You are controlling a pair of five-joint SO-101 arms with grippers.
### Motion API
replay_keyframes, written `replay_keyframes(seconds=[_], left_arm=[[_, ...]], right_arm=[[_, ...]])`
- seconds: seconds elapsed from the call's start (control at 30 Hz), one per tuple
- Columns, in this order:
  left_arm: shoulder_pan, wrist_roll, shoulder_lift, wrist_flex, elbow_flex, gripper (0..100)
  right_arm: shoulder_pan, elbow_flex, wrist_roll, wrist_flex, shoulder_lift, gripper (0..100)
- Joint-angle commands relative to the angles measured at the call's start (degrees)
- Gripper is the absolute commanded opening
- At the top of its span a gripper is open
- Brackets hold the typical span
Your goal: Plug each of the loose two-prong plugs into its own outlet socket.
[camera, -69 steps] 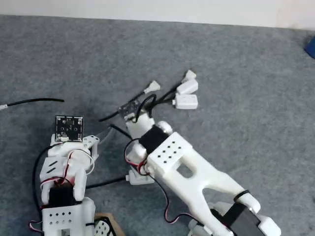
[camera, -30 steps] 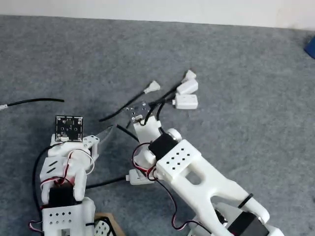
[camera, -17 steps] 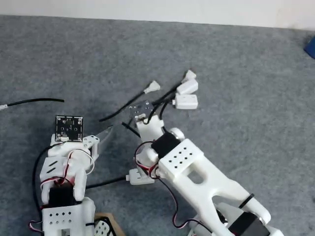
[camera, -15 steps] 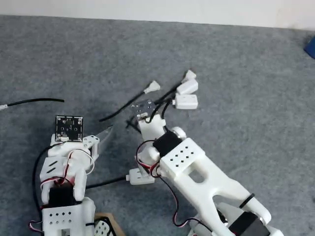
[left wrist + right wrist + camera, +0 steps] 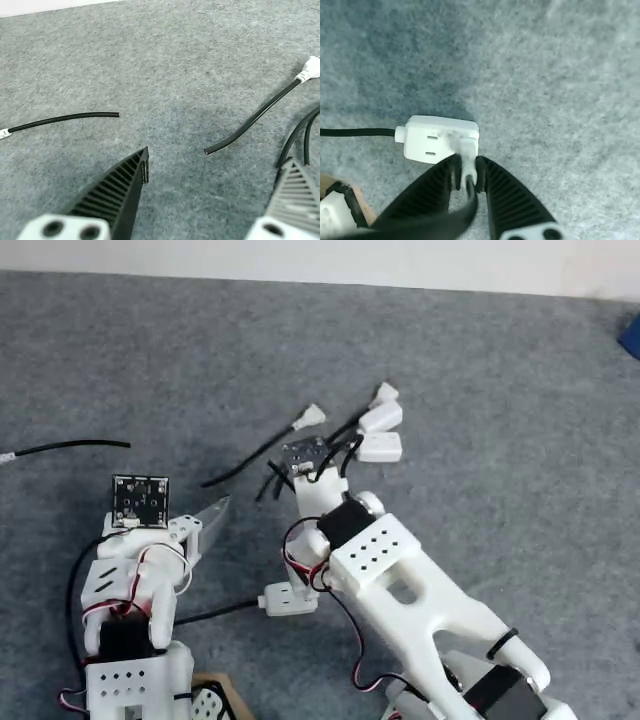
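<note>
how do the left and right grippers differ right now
The left gripper is open wide; the right gripper is shut. The left holds nothing above the carpet; the right pinches a white plug at a white socket block. Both hang low over it.

A grey, felt-like carpet (image 5: 500, 390) covers the whole surface under even light. At 12 o'clock a white band (image 5: 300, 258) runs along its far edge. At 3 o'clock a blue corner (image 5: 632, 335) pokes in, and at 7 o'clock sits a tan wooden piece (image 5: 225, 692).
</note>
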Motion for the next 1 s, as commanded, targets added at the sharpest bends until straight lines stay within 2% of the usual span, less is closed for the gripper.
replay_keyframes(seconds=[0.0,0.2,0.53,0.6,0.8,0.97], left_arm=[[-0.57,0.7,0.04,-1.05,-0.22,38],[-0.57,0.7,0.04,-1.05,-0.22,38],[-0.57,0.62,0.04,-1.05,-0.22,38],[-0.57,0.62,0.04,-1.05,-0.22,38],[-0.48,0.62,0.04,-1.05,-0.22,38],[-0.48,0.53,0.04,-1.05,-0.13,38]], right_arm=[[-3.3,4.88,-0.53,-4.18,0.57,0.6],[-6.2,14.81,-0.18,-12.97,0.57,0.6],[-6.11,17.45,2.73,-13.93,0.04,1.8],[-6.2,16.13,2.37,-12.35,-0.04,7.3],[-5.23,2.95,-0.88,1.19,-0.04,34.5],[-5.32,-10.51,0.44,10.68,-0.04,44.4]])
